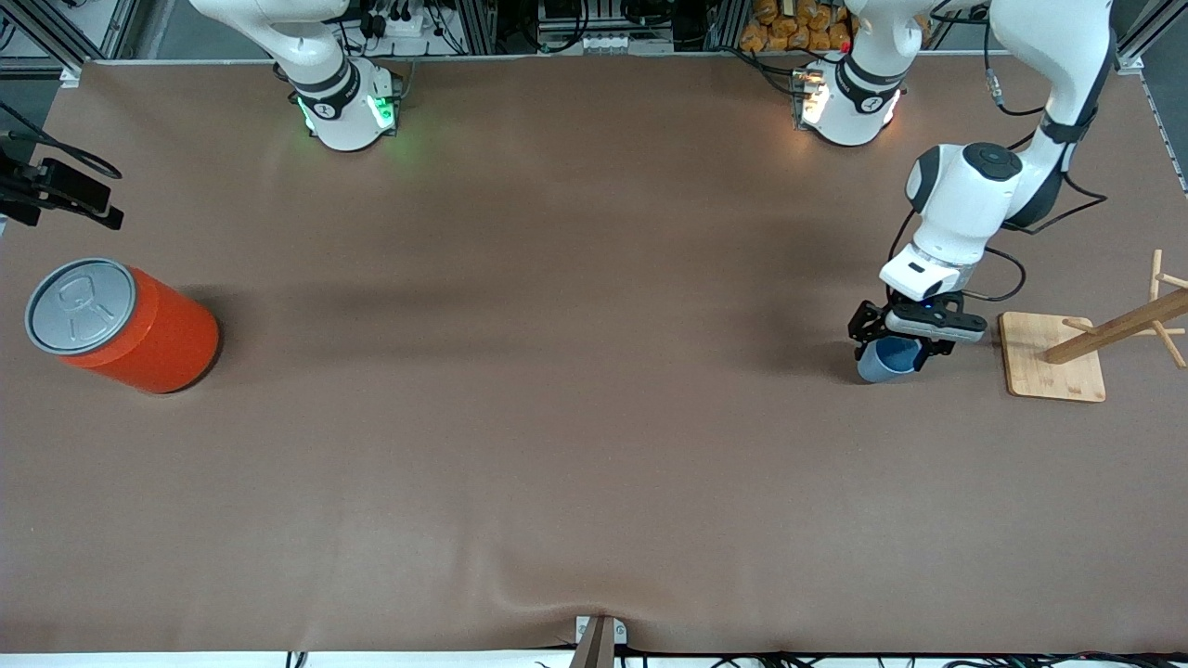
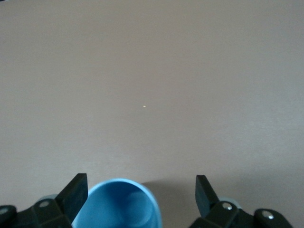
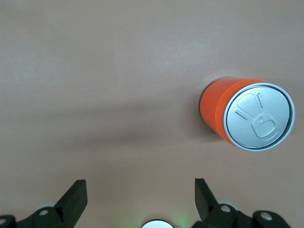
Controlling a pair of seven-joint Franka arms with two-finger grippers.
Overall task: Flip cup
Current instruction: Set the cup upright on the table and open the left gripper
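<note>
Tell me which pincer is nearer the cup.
Left. The left pincer is right at the cup, open, its fingers either side of it beside the wooden rack. The right pincer is open over the table near the orange can.

I work in a robotics lab. My two white arm bases (image 1: 348,107) are bolted along the top edge of the frame, status lights glowing green and amber. A brown cloth-covered table (image 1: 557,417) fills the frame. Aluminium framing (image 1: 483,23) and tangled cables (image 1: 640,19) crowd the upper centre; my black right pincer (image 1: 56,190) juts in at the left edge.
</note>
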